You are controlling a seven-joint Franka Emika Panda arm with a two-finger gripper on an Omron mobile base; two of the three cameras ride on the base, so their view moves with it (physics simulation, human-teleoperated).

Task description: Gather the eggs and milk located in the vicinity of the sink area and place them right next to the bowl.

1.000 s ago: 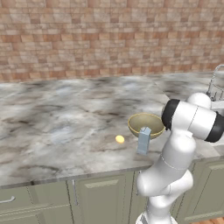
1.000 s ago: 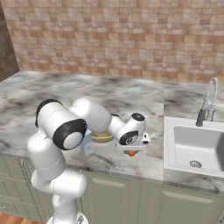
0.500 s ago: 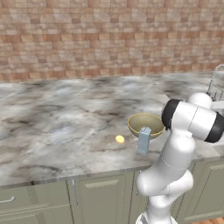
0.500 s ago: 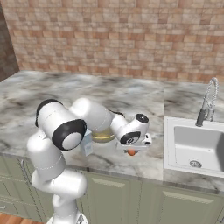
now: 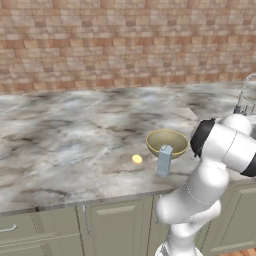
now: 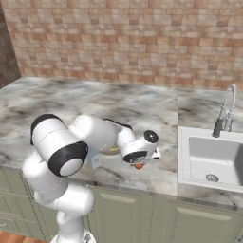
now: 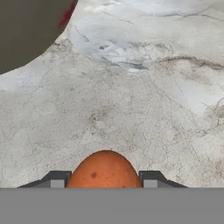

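The fingers (image 7: 105, 180) are clamped on 1 egg (image 7: 105, 170) above the counter (image 7: 144, 109).

Arm folded low and forward, pincer (image 7: 105, 183) clamped, fingertips (image 7: 57, 180) downward.

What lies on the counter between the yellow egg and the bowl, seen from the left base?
Nothing lies between the yellow egg and the bowl; the milk stands just in front of the bowl's near rim.

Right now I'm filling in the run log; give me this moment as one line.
pincer: shut on egg | over counter | bowl, milk together | second egg left of milk
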